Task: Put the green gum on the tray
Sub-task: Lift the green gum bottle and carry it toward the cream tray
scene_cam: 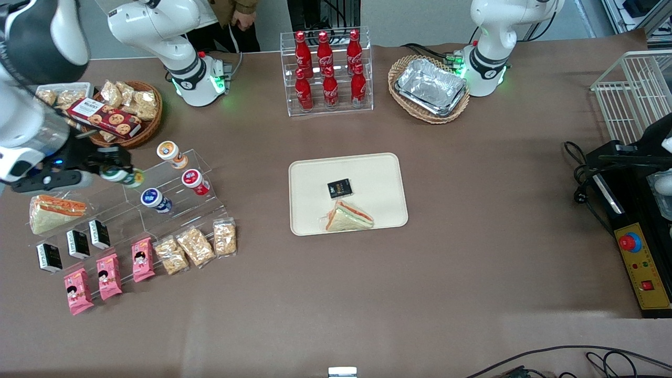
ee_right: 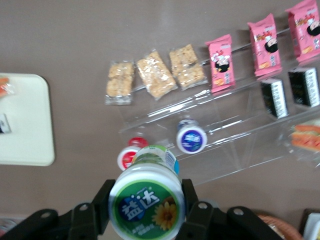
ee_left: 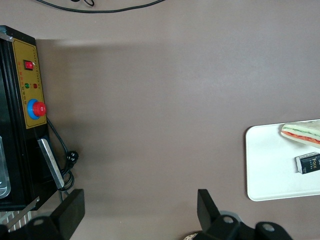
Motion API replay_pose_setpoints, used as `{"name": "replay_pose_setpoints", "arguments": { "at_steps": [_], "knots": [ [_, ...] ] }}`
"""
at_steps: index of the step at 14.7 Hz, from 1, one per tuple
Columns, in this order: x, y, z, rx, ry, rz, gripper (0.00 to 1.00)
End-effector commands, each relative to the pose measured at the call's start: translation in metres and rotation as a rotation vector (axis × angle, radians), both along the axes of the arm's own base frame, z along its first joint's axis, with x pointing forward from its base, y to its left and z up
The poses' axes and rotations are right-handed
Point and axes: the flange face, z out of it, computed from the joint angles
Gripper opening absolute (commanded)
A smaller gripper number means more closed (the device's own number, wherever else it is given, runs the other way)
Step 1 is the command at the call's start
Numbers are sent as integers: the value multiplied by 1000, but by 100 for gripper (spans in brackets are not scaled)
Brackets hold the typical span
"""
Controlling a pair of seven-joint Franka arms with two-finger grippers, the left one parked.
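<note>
The green gum (ee_right: 146,202) is a small bottle with a white-rimmed green lid, and its lid faces the right wrist camera. My right gripper (ee_right: 146,206) is shut on it, one finger on each side of the lid. In the front view the gripper (scene_cam: 119,170) holds the gum (scene_cam: 131,178) over the upper step of a clear stepped shelf (scene_cam: 173,210), toward the working arm's end of the table. The cream tray (scene_cam: 315,184) lies flat at the table's middle, with a sandwich (scene_cam: 349,217) and a small black packet (scene_cam: 339,188) on it. The tray also shows in the right wrist view (ee_right: 25,120).
The shelf holds a red-lidded bottle (scene_cam: 195,181), a blue-lidded bottle (scene_cam: 155,200), another bottle (scene_cam: 170,153), snack bags and pink packets. A wicker basket of snacks (scene_cam: 123,113) stands close by. A cola rack (scene_cam: 328,71) and foil trays in a basket (scene_cam: 429,86) stand farther from the camera.
</note>
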Motion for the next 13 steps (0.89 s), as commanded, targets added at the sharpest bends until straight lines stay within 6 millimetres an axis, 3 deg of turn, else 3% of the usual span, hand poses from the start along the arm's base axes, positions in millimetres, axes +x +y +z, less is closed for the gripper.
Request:
{"name": "replay_pose_setpoints", "arguments": {
  "at_steps": [1, 5, 8, 13],
  "knots": [
    [-3, 68, 6, -3, 31, -119, 34],
    [-26, 157, 1, -9, 60, -260, 35],
    [-35, 215, -19, -6, 64, -345, 35],
    [-46, 287, -75, -23, 29, -450, 35]
  ]
}}
